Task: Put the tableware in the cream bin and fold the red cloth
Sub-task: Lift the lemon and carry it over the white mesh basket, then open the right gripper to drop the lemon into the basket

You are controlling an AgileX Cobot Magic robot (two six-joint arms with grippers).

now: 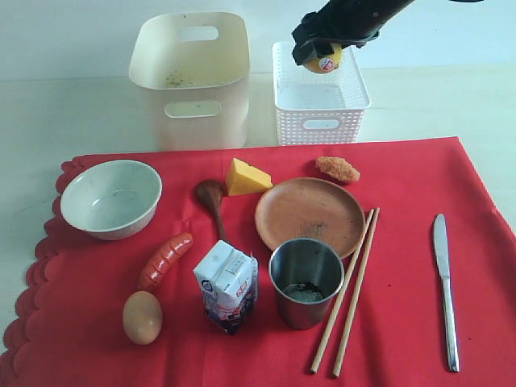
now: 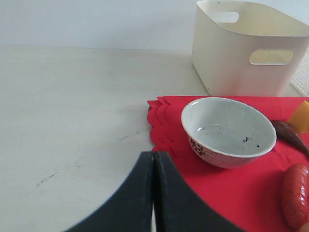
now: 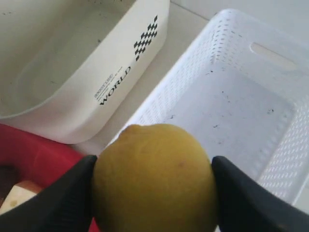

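The red cloth (image 1: 419,266) lies flat and carries a pale bowl (image 1: 111,197), a wooden plate (image 1: 310,214), a dark spoon (image 1: 213,203), a steel cup (image 1: 305,281), chopsticks (image 1: 348,292) and a knife (image 1: 444,286). Behind it stands the cream bin (image 1: 191,76), empty. My right gripper (image 1: 324,58) is shut on a yellow lemon (image 3: 154,176) and hangs over the white lattice basket (image 1: 320,101). My left gripper (image 2: 153,157) is shut and empty, over the table by the cloth's scalloped edge (image 2: 159,128), close to the bowl (image 2: 227,130).
Food lies on the cloth: a cheese wedge (image 1: 244,177), a sausage (image 1: 164,260), an egg (image 1: 142,317), a milk carton (image 1: 227,286) and a breaded piece (image 1: 338,169). The basket (image 3: 231,111) holds nothing. Bare table lies left of the cloth.
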